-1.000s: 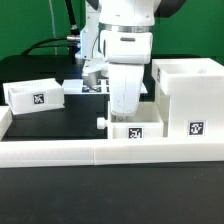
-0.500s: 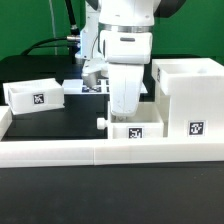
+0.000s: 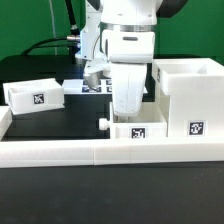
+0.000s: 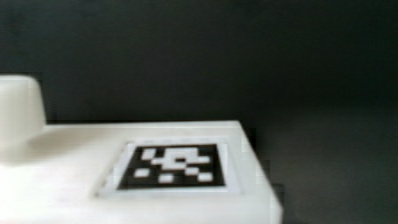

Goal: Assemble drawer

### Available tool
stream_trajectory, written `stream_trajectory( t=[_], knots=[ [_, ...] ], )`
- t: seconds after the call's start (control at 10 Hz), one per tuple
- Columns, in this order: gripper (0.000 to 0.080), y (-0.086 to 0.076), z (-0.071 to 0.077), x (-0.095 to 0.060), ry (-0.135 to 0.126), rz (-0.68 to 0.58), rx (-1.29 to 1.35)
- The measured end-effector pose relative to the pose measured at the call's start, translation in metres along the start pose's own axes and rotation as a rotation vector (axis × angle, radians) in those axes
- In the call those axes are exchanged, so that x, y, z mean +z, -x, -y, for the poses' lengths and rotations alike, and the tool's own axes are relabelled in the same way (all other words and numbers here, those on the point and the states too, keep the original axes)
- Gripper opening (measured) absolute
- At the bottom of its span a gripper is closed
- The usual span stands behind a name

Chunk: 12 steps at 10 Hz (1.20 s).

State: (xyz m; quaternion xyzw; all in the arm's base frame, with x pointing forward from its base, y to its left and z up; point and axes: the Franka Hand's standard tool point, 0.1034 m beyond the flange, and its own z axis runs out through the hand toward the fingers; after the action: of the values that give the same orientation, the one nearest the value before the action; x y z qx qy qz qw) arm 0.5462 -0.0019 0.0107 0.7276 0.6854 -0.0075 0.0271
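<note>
In the exterior view my gripper [image 3: 128, 113] reaches straight down at a small white knobbed tray [image 3: 137, 131] that stands against the long low wall. Its fingertips are hidden behind the gripper body and the tray's rim, so I cannot tell whether they are open or shut. The tray's knob [image 3: 101, 124] sticks out toward the exterior view's left. The big cube housing [image 3: 190, 95] stands just to the right of this tray. A second tray [image 3: 35, 95] lies far to the left. The wrist view shows a tagged white panel [image 4: 175, 165] and a knob [image 4: 16, 110]; no fingers show.
The long low white wall [image 3: 60, 152] runs across the front. The marker board [image 3: 93, 87] lies flat behind the arm. Black cables hang at the back left. The dark table shows between the left tray and the arm.
My gripper has shifted slightly toward the exterior view's right above the middle tray. That tray has shifted with it; the left tray and the housing have not moved.
</note>
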Motion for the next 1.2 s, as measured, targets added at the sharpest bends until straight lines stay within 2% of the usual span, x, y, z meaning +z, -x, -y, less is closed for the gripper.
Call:
stream_trajectory(
  t=[0.4, 1.2],
  knots=[
    [0.0044, -0.0038, 0.0017, 0.0017, -0.003, 0.004, -0.009],
    [0.0044, -0.0015, 0.0028, 0.0022, -0.003, 0.016, -0.012]
  ],
)
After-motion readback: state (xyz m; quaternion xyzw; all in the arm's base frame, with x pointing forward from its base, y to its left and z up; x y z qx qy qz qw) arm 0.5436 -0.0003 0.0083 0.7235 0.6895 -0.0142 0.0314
